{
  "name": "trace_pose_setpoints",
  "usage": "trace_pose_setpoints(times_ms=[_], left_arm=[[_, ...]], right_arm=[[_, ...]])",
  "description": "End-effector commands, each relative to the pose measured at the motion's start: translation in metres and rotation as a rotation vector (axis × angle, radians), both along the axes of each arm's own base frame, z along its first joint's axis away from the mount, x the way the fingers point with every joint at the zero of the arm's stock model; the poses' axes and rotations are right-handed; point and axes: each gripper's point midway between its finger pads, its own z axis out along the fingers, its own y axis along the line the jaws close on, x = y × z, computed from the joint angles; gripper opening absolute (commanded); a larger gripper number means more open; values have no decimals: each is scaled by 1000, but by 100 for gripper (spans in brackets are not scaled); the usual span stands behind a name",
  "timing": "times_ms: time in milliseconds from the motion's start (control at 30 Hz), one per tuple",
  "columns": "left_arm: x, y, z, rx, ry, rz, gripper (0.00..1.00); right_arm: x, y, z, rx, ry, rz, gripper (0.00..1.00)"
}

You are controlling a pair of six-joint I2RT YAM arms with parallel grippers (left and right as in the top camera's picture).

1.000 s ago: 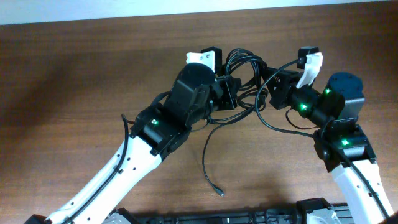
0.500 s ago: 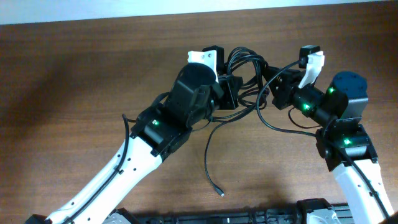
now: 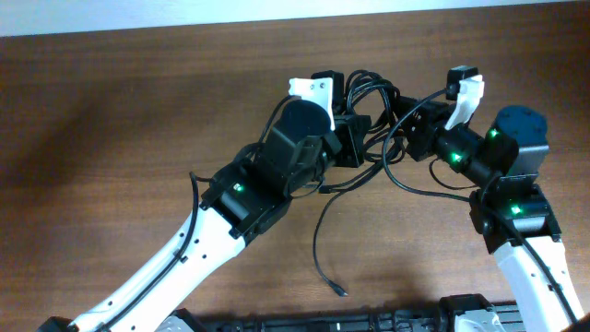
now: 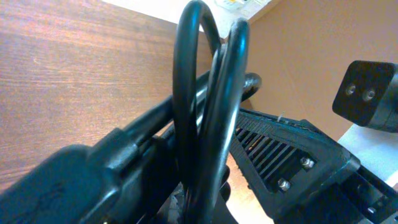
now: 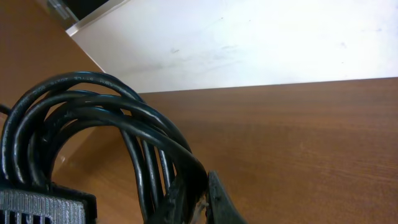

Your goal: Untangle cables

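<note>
At 12 o'clock, left gripper (image 3: 354, 138) and right gripper (image 3: 417, 127) both clamp tight on the cables (image 3: 373, 89); separating step, next likely opening the right gripper.

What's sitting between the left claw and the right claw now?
Only the looped bundle of thin black cables spans that gap, seen in the overhead view.

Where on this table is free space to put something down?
Widest bare wood: the table's left half, left of the left arm. Smaller patch: between the trailing cable end and the right arm. Crowded: far middle, where both arms meet at the cables.
</note>
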Motion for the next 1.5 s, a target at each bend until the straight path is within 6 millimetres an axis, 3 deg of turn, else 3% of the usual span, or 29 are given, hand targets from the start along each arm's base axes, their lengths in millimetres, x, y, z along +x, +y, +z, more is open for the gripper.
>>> trace_pose_setpoints(times_ms=[0, 233, 333, 500, 933, 1100, 1267, 1400, 1467], left_arm=[[-20, -19, 18, -42, -42, -114, 0], [-18, -18, 19, -42, -48, -105, 0], [-18, -18, 19, -42, -47, -105, 0], [-19, -19, 18, -42, -46, -109, 0], [-26, -22, 14, -14, -51, -140, 0], [-28, -19, 6, 59, -97, -176, 0], [-32, -15, -7, 191, -183, -250, 0], [-30, -12, -10, 254, -243, -273, 0], [-17, 4, -12, 307, -249, -188, 0]], right_arm=[[-12, 17, 5, 14, -14, 119, 4], [-17, 22, 2, 8, -4, 153, 4], [-21, 35, 3, -38, -53, 201, 15], [-18, 34, 4, -47, -64, 184, 25], [2, 33, 3, -51, -101, 167, 36], [12, 24, 7, -69, -127, 98, 36], [28, 0, 3, -108, -112, -71, 36], [35, -20, -14, -154, -42, -190, 36], [34, -27, -22, -165, -9, -214, 36]])
